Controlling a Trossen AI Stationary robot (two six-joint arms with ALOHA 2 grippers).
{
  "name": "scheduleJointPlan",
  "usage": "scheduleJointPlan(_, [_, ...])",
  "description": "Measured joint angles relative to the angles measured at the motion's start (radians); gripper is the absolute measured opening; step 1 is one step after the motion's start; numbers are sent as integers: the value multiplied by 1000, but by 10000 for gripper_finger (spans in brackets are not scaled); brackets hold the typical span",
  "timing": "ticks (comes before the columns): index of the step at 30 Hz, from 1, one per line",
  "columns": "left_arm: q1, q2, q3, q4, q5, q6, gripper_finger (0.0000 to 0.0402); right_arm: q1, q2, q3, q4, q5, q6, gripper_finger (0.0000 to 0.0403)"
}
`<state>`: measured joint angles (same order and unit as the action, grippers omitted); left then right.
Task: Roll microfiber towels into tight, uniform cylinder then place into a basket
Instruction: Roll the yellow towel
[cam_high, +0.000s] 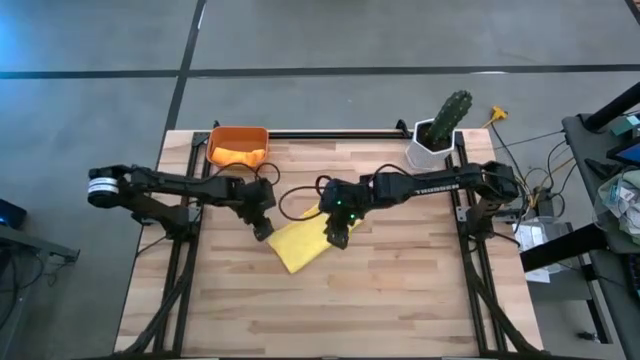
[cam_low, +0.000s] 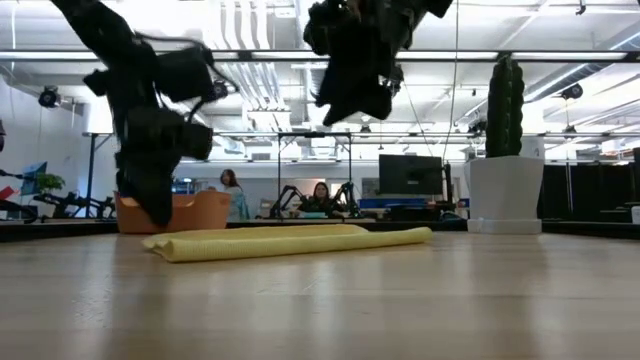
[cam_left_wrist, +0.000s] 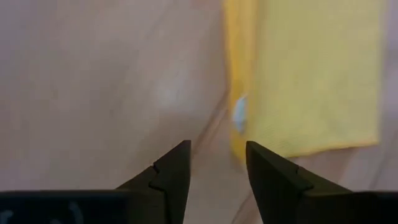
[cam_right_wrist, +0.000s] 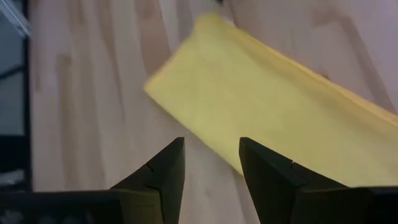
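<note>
Under both parted, empty end effectors, left (cam_high: 262, 230) and right (cam_high: 338, 238), folded yellow towel (cam_high: 300, 243), partly hidden.

Cloth on wood

We saw a soft, matt yellow towel (cam_high: 300, 243) on the smooth pale wooden table (cam_high: 400, 300), beside a glossy orange plastic basket (cam_high: 238, 146).

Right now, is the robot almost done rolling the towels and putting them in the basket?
Not yet. One orange towel seems to lie in the basket already. The yellow towel lies folded flat on the table, not rolled. The left gripper is low at one end of it and the right gripper hangs above the other, both with fingers apart and empty. Rolling it and basketing it are left.
</note>
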<state>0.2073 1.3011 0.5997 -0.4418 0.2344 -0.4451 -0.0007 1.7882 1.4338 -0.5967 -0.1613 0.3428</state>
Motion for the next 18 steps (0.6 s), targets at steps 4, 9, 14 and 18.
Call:
scheduleJointPlan(4, [0,90,-5,19,9,-32,119,22,0,0,77,3,16,148])
scheduleJointPlan(9, [1,127,6,18,32,-52,94,28,0,13,79,32,81,148])
scheduleJointPlan(14, [-8,106,5,59,62,-99,73,40,0,10,75,98,129,148])
scheduleJointPlan(18, [-45,108,2,51,80,-107,57,61,0,4,89,110,126,148])
